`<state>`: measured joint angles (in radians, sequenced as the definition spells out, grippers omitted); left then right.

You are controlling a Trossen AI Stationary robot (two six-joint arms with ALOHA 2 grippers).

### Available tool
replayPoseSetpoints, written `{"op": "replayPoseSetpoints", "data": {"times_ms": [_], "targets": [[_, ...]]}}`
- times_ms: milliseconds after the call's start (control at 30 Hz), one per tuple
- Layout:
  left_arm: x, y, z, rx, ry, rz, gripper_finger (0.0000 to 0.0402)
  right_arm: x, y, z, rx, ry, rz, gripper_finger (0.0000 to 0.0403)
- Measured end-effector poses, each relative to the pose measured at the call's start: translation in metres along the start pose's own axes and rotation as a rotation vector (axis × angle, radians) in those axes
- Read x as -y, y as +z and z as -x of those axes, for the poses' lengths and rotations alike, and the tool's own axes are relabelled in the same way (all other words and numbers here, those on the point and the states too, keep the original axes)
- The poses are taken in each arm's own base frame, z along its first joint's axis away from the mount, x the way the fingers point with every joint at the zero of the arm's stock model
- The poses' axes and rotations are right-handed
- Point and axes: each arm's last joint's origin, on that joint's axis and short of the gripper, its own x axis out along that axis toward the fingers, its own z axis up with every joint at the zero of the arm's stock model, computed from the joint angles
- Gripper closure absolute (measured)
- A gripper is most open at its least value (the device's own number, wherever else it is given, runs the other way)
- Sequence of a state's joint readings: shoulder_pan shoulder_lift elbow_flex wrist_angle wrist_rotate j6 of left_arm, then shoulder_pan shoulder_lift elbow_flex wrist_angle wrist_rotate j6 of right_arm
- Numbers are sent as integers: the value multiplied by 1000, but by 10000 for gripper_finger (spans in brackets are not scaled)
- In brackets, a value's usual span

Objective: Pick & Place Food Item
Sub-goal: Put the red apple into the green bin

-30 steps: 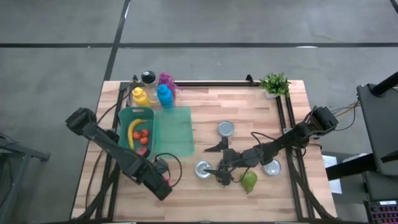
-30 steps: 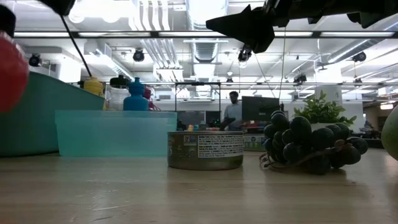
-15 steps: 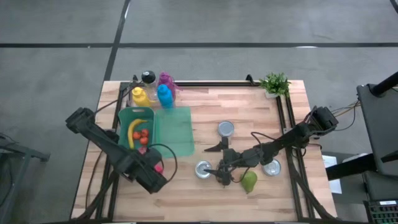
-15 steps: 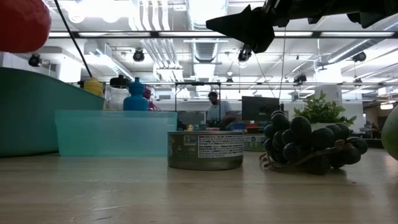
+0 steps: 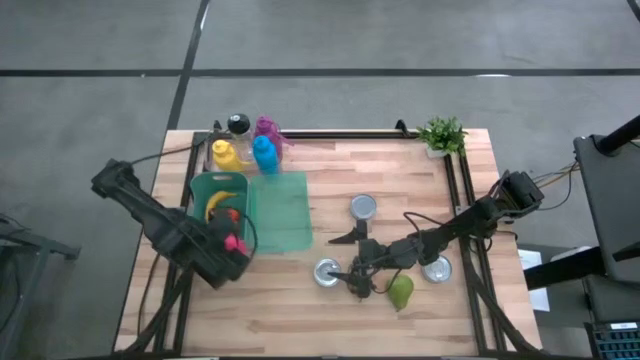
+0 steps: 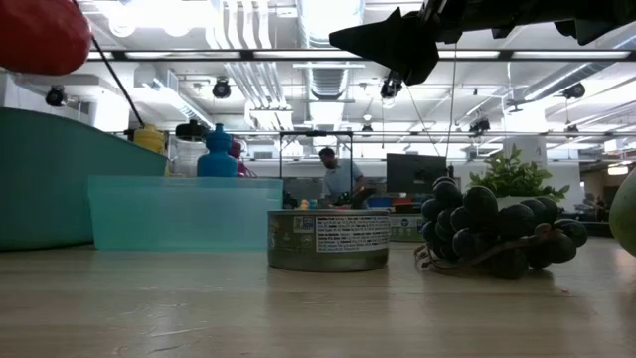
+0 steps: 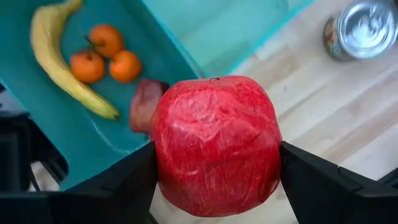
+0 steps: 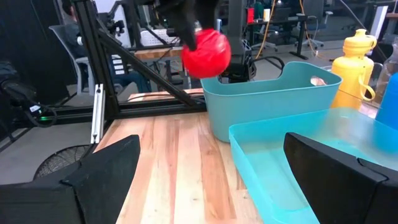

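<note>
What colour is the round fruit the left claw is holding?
Red; the apple shows best in the left wrist view, clamped in the left gripper.

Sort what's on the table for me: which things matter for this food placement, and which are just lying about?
In play:
- red apple, held in the left gripper
- green bin with banana and tomatoes

Lying about:
- cans
- grapes
- pear
- bottles
- potted plant
- clear tub
- right gripper, open, idle

Pear (image 6: 628,211) cut by the low view's edge; banana (image 5: 213,205) part hidden.
</note>
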<state>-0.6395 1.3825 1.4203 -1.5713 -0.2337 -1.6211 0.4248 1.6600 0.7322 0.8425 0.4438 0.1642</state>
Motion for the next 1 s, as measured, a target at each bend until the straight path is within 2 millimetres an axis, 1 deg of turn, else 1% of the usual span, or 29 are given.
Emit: {"op": "replayPoseSetpoints", "data": {"times_ms": [100,200,333,533,667,867,1000], "targets": [[-22,4,4,12,-33,29,103,0,0,0,0,0,0,6],[-41,6,3,11,-49,57,103,0,0,0,0,0,0,6],[-61,5,-5,8,-47,87,103,0,0,0,0,0,0,6],[-82,4,-20,9,-22,154,103,0,0,0,0,0,0,6],[-89,3,-30,13,7,197,103,0,0,0,0,0,0,6],[-91,4,-50,22,82,240,103,0,0,0,0,0,0,6],[-91,4,-63,24,100,267,103,0,0,0,0,0,0,6]]}}
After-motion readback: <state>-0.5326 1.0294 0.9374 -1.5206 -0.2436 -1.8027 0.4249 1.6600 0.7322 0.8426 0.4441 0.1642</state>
